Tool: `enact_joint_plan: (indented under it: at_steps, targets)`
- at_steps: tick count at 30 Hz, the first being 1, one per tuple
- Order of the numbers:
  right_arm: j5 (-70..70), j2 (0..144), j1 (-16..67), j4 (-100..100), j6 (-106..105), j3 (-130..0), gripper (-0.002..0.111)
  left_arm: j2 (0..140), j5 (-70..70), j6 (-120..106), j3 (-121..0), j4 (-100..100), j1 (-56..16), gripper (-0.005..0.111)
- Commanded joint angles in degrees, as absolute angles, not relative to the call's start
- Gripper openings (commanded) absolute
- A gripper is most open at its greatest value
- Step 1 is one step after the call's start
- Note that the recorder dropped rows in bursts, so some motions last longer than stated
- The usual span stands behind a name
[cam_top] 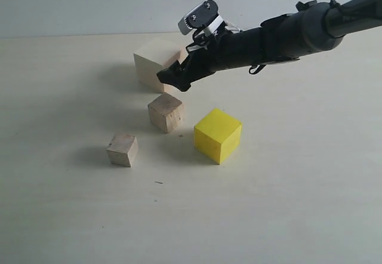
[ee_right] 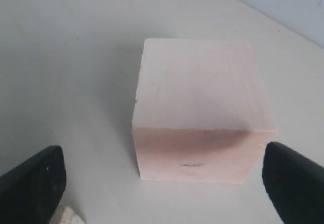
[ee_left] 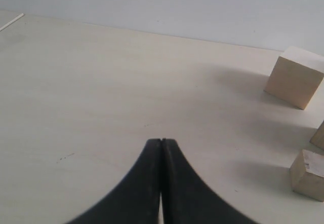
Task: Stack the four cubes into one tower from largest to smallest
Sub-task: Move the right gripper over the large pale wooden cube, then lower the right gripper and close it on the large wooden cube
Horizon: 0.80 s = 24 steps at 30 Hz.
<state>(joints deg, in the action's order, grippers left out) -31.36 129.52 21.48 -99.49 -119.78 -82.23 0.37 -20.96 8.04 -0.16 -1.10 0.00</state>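
Exterior view: the right gripper [cam_top: 174,77] hides a corner of the large cube [cam_top: 152,61]. The medium cube [cam_top: 165,112], small cube [cam_top: 123,149] and yellow cube [cam_top: 218,135] lie apart from one another.
Left wrist view: the left gripper [ee_left: 161,150] is pressed together and empty, and the small cube is cropped at the frame edge.
Right wrist view: the fingers [ee_right: 35,181] are spread wide and only partly in frame, clear of the large cube.

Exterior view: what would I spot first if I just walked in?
The bright yellow cube pops out on the pale table, right of the medium wooden cube and the small wooden cube. Next, the black right gripper, jaws wide open, hangs by the largest wooden cube at the back.
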Motion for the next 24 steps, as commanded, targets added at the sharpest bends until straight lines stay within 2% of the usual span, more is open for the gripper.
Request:
enact_joint_plan:
  at_steps: [1,24]
  targets:
    - [-30.93,131.14,21.37,-99.95,-120.70,-84.56,0.105,0.00,-20.59,7.71,0.00,-1.33,0.07,0.000]
    - [-31.30,136.41,21.37,-99.95,-120.42,-92.54,0.105,0.00,-20.59,7.71,0.00,-1.33,0.07,0.000]
